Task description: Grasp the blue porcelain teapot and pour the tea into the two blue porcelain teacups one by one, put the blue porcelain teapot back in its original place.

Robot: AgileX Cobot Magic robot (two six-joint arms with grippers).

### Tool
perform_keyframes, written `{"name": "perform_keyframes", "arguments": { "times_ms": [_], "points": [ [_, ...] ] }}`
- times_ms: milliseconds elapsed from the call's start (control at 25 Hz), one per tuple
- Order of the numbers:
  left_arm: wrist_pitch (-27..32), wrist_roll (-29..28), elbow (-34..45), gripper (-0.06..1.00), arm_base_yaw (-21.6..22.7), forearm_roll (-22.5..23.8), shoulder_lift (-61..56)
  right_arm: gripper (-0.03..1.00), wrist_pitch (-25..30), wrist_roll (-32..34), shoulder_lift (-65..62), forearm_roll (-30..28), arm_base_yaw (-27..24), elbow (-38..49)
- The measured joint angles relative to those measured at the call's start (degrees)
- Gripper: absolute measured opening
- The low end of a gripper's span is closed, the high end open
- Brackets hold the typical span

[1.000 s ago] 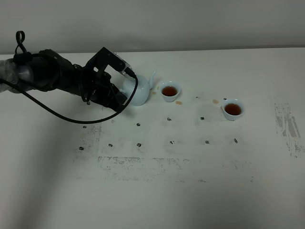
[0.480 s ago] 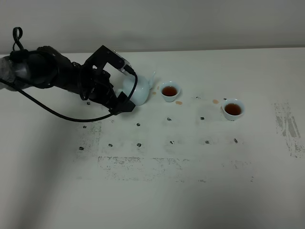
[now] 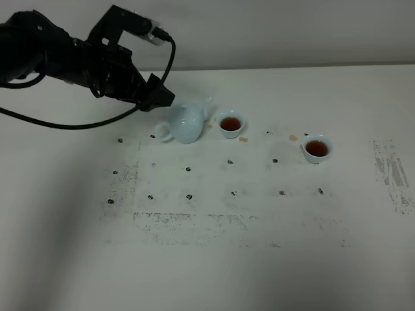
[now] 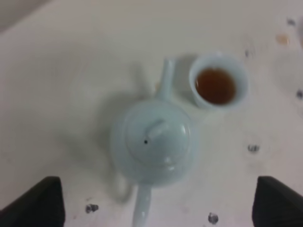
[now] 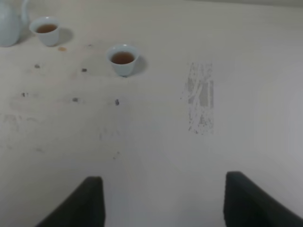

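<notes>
The blue porcelain teapot (image 3: 185, 123) stands upright on the table, lid on, its spout toward the nearer teacup (image 3: 231, 123). The other teacup (image 3: 317, 148) sits farther right. Both hold dark tea. My left gripper (image 3: 159, 97) hangs above and behind-left of the teapot, apart from it. In the left wrist view its dark fingers (image 4: 45, 203) are spread wide with nothing between them, looking down on the teapot (image 4: 154, 142) and teacup (image 4: 218, 86). My right gripper (image 5: 163, 189) is open over bare table, far from the teacups (image 5: 123, 57) (image 5: 46, 29) and the teapot (image 5: 7, 21).
The white table (image 3: 259, 259) carries dark specks and scuffed grey patches, with a worn streak (image 3: 392, 172) at the right. Small tea stains (image 3: 243, 138) lie beside the cups. A black cable (image 3: 78, 124) loops from the left arm.
The left gripper has let go of the teapot's handle and risen up and back toward the far left. The teapot stays on the table.
</notes>
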Motion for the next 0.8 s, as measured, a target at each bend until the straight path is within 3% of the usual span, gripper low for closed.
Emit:
{"name": "perform_keyframes", "arguments": {
  "times_ms": [160, 360, 600, 800],
  "points": [
    [0.2, -11.1, -2.3, 0.07, 0.0, 8.2, -1.1, 0.52, 0.0, 0.0, 0.0, 0.0, 0.0, 0.0],
    [2.1, -24.6, -5.1, 0.07, 0.1, 21.8, -1.8, 0.52, 0.0, 0.0, 0.0, 0.0, 0.0, 0.0],
    [3.5, -40.6, -5.8, 0.07, 2.8, 33.2, -2.1, 0.52, 0.0, 0.0, 0.0, 0.0, 0.0, 0.0],
    [8.0, -47.4, -5.8, 0.07, 8.2, 37.0, -2.1, 0.52, 0.0, 0.0, 0.0, 0.0, 0.0, 0.0]
  ]
}}
